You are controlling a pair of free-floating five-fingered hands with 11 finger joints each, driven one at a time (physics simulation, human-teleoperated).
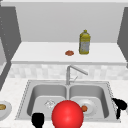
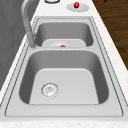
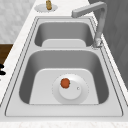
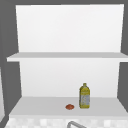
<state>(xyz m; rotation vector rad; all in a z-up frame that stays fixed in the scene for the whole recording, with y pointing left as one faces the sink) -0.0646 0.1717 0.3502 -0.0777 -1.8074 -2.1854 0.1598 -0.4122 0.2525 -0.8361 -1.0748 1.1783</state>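
Red ball [image 1: 67, 114] seen low at the near edge of the sink [image 1: 30, 86], between two hands.
Front view: left hand [image 1: 38, 119] is seen just left of the ball, apart from it, its fingers not made out; right hand [image 1: 119, 104] is held over the sink's right rim, fingers drooping loosely, holding nothing; right side view: a plate [image 3: 79, 96] is laid flat in the near basin, so a small orange thing [image 3: 65, 83] stays put; upper view: a yellow bottle [image 4: 84, 96] is stood upright on the low shelf [image 4: 37, 106].

Two black hands, left [image 1: 38, 119] and right [image 1: 120, 104], flank a bright red ball [image 1: 67, 115] before the grey steel sink [image 1: 25, 96], whose white plate [image 3: 80, 96] bears an orange fruit [image 3: 65, 83], beneath a yellow bottle [image 1: 84, 42] on the white shelf [image 1: 37, 53].
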